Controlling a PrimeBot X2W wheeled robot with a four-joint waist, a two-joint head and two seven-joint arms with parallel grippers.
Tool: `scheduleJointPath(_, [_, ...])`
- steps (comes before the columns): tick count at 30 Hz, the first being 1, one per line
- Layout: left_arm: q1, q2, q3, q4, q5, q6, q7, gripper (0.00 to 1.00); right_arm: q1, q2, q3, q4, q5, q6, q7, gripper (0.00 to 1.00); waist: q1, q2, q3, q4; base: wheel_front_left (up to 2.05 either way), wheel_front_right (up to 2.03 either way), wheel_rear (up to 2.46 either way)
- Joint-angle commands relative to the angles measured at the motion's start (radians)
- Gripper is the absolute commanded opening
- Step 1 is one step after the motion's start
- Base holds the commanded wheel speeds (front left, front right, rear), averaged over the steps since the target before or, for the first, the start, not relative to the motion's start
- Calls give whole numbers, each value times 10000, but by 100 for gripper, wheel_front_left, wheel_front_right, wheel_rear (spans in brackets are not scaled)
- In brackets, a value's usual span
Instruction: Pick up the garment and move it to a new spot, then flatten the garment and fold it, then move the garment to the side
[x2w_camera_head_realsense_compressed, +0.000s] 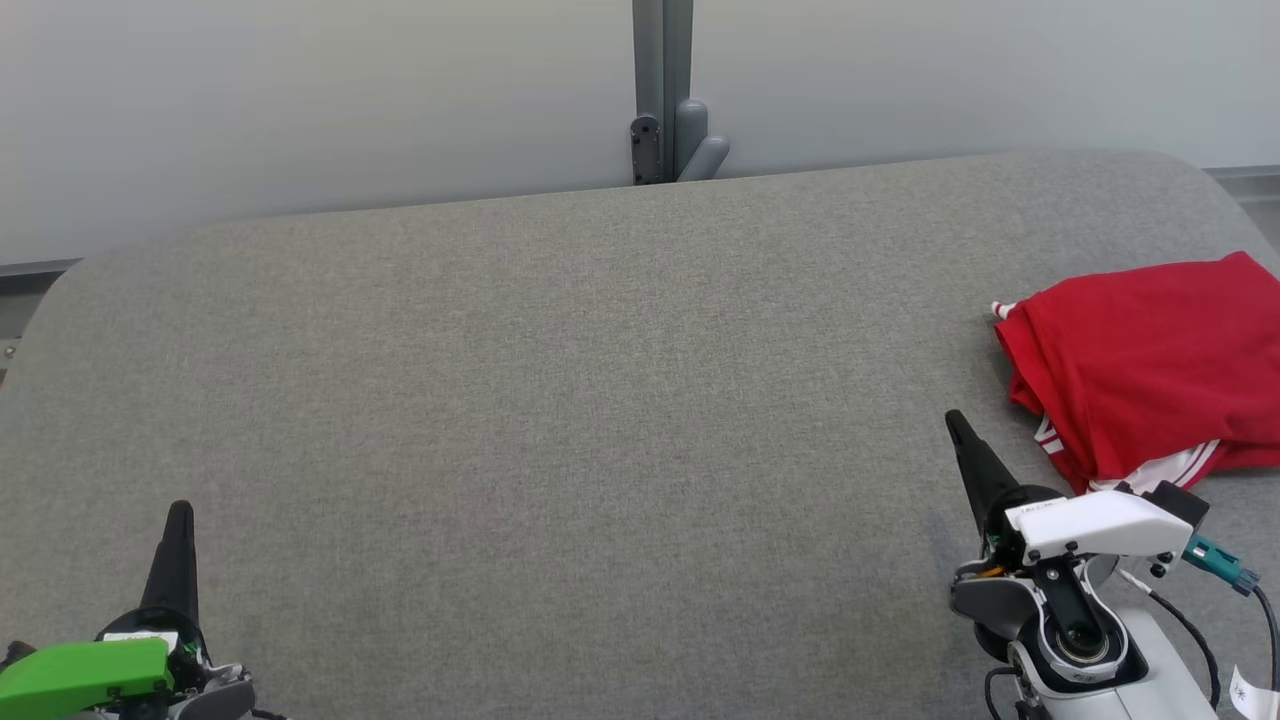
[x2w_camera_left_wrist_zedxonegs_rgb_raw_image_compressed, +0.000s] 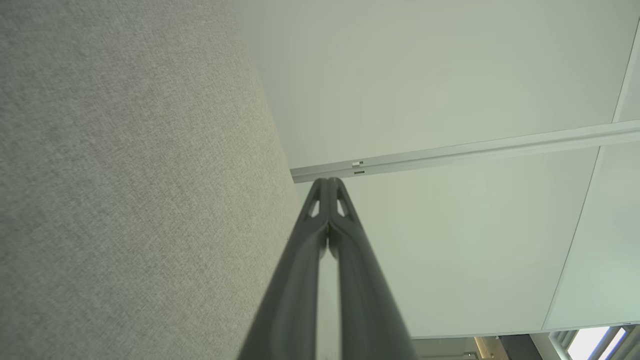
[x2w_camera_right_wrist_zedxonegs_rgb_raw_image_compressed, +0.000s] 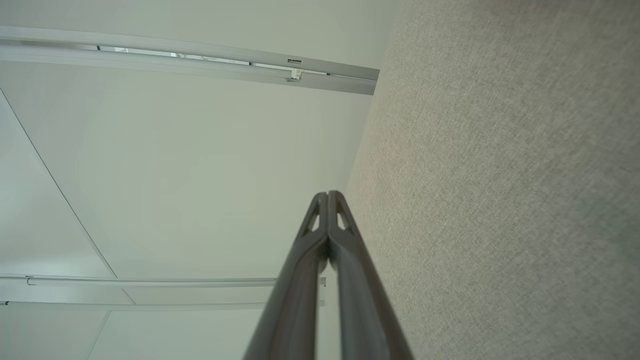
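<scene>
Red garment (x2w_camera_head_realsense_compressed: 1150, 365) folded at right edge, just upper right of right gripper (x2w_camera_head_realsense_compressed: 958, 425); left gripper (x2w_camera_head_realsense_compressed: 180, 515) well apart; both pinched together, empty.

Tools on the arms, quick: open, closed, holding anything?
Left tool: closed, holding nothing.
Right tool: closed, holding nothing.

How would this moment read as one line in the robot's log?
red garment: folded, right side of grey surface | left gripper: shut, empty | right gripper: shut, empty
</scene>
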Motion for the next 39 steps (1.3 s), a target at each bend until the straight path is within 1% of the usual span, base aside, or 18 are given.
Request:
scheduleJointPath(1, [-188,-13,80,19,-152,-67,38,0,-193,-3,22,46,215,5,54,0,0,0,-1,4,0,0,0])
scheduleJointPath(19, [-332,-251,541,275,-1245,-224,395,0,-411,76,98,443,1503,4,166,0,0,0,-20,67,0,0,0])
scheduleJointPath(39, [-345,-290,596,282,-1192,-227,435,0,-422,74,101,445,1530,4,170,0,0,0,-21,70,0,0,0])
